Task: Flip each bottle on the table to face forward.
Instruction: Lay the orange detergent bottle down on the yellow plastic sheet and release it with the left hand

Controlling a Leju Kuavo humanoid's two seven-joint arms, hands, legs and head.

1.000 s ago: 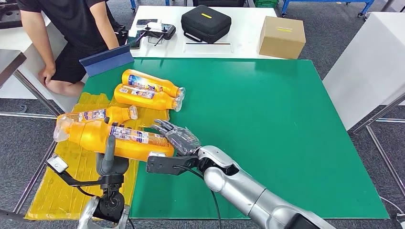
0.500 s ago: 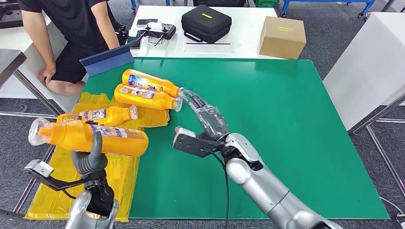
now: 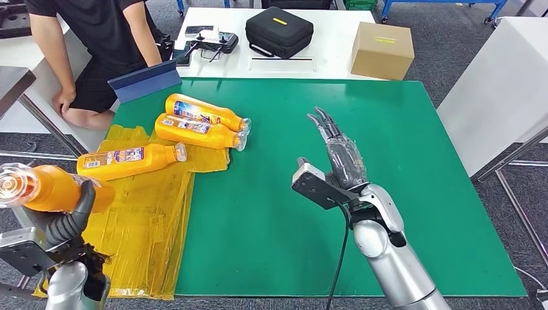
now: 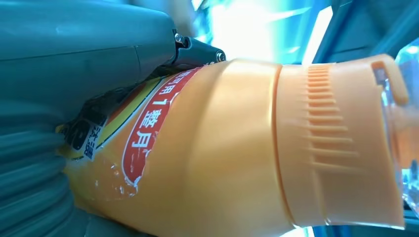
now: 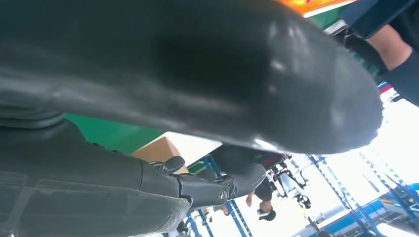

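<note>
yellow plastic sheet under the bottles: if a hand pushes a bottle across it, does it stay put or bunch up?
Probably bunches: the yellow sheet already lies wrinkled and folded, so it looks thin and floppy. It looks glossy, so the bottle on it may slide. Part seems to hang past the green table edge, so it might drag off.

The held bottle (image 3: 48, 187) has its lower body showing past the left hand's thumb, and its clear cap runs off the picture's edge beside that hand. In the left wrist view, the bottle's label (image 4: 143, 133) is partly covered by the hand's fingers. The person (image 3: 97, 45) behind the green table (image 3: 388, 194) is cut off above the shoulders.
</note>
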